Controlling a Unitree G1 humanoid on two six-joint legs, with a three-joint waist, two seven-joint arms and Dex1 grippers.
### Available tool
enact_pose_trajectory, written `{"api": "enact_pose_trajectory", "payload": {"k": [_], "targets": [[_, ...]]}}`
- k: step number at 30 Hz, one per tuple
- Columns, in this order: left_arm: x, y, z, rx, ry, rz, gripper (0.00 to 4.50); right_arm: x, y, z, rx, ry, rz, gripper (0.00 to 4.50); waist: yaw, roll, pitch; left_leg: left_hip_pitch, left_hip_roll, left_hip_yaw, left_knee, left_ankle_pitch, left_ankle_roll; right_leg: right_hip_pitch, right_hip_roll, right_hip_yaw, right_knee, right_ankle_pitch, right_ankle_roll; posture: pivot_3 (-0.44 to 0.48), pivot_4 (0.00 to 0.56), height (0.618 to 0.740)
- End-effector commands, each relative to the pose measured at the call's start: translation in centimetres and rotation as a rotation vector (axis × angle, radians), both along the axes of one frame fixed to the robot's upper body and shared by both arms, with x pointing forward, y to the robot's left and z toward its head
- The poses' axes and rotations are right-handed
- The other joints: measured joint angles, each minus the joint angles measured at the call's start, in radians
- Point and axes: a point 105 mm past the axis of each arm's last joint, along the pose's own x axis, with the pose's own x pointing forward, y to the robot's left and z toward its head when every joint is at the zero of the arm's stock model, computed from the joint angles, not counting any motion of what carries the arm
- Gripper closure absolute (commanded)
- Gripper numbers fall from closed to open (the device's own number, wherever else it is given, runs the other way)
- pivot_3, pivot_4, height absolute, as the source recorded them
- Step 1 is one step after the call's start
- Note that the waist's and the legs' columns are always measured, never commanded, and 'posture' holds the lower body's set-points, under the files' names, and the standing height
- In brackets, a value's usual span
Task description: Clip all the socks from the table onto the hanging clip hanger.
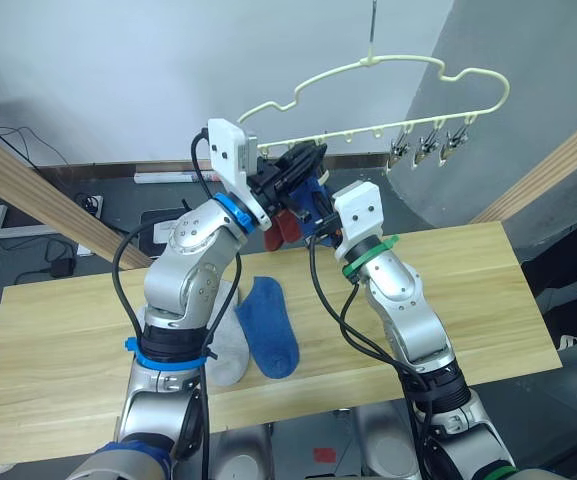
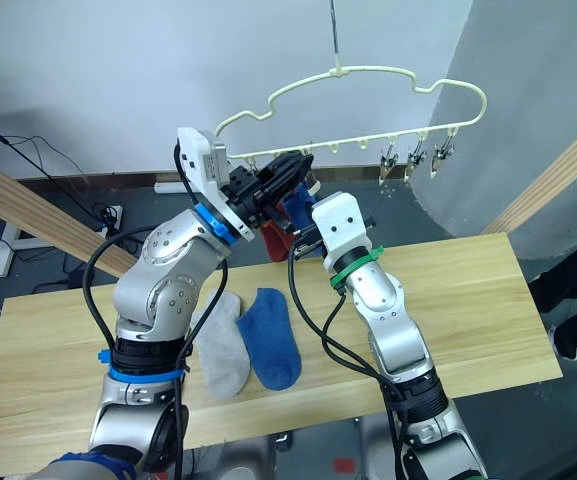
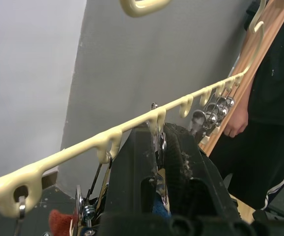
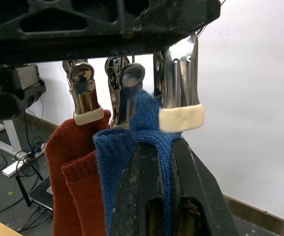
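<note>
The pale clip hanger hangs above the back of the table. My left gripper is raised to its bar, shut on a silver clip. Just beneath it my right gripper is shut on the cuff of a blue sock, which it holds up against the clips. A red sock hangs from a neighbouring clip. I cannot tell whether the blue sock is caught in a clip. A grey sock and a second blue sock lie side by side on the table.
Three bare clips hang at the hanger's right end. Slanted wooden poles stand at the left and right. A person in dark clothes stands beyond the table's right end.
</note>
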Motion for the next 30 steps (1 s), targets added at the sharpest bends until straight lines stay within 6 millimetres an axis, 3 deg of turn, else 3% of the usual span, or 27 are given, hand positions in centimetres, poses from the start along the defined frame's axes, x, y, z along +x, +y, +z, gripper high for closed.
{"api": "enact_pose_trajectory", "payload": {"k": [1,5,10,13,17,23,30], "targets": [[-1.1,-0.2,1.0,0.005,-0.069,-0.024,2.86,-0.7,0.2,1.9,0.037,-0.077,0.020,4.50,0.000,0.000,0.000,0.000,0.000,0.000,0.000,0.000,0.000,0.000,0.000,0.000,0.000,0.000,0.000,-0.192,0.397,0.740],[-1.2,-0.2,0.9,0.017,-0.074,-0.024,1.82,-0.6,0.3,1.7,0.029,-0.068,0.025,4.50,0.000,0.000,0.000,0.000,0.000,0.000,0.000,0.000,0.001,0.000,0.000,0.000,0.001,0.000,0.000,-0.189,0.398,0.740],[-1.1,0.1,0.7,0.033,-0.082,0.002,1.82,-0.4,0.5,0.7,0.008,-0.014,0.041,4.50,0.000,0.000,0.000,0.000,0.000,0.000,0.000,0.000,0.001,0.000,0.000,0.000,0.001,0.000,0.000,-0.181,0.399,0.740],[-1.2,0.2,0.4,0.047,-0.080,0.010,1.79,-0.2,0.4,-0.3,-0.010,0.044,0.037,3.73,0.000,0.000,0.000,0.000,0.000,0.000,0.000,0.000,0.001,0.000,0.000,0.001,0.000,0.000,0.000,-0.178,0.399,0.740],[-1.3,0.2,0.2,0.055,-0.079,0.012,1.79,-0.2,0.1,-1.2,-0.075,0.059,0.022,2.35,0.000,0.000,0.000,0.000,0.000,0.000,0.000,0.000,0.001,0.000,0.000,0.000,0.001,0.000,0.000,-0.177,0.399,0.740],[-1.7,1.1,-0.3,0.102,-0.072,0.008,1.79,-0.7,-0.9,-2.1,-0.114,0.089,0.008,2.35,0.000,0.000,0.000,0.000,0.000,0.001,0.000,0.000,0.001,0.000,0.000,0.001,0.000,0.000,0.000,-0.177,0.397,0.740],[-3.4,3.7,-2.3,0.241,-0.021,-0.030,1.79,-3.2,-3.4,-3.8,-0.204,0.131,0.025,2.35,0.002,0.000,0.000,0.000,0.001,0.001,-0.001,0.001,-0.001,-0.001,0.000,0.001,0.000,-0.001,0.002,-0.132,0.389,0.740]]}}
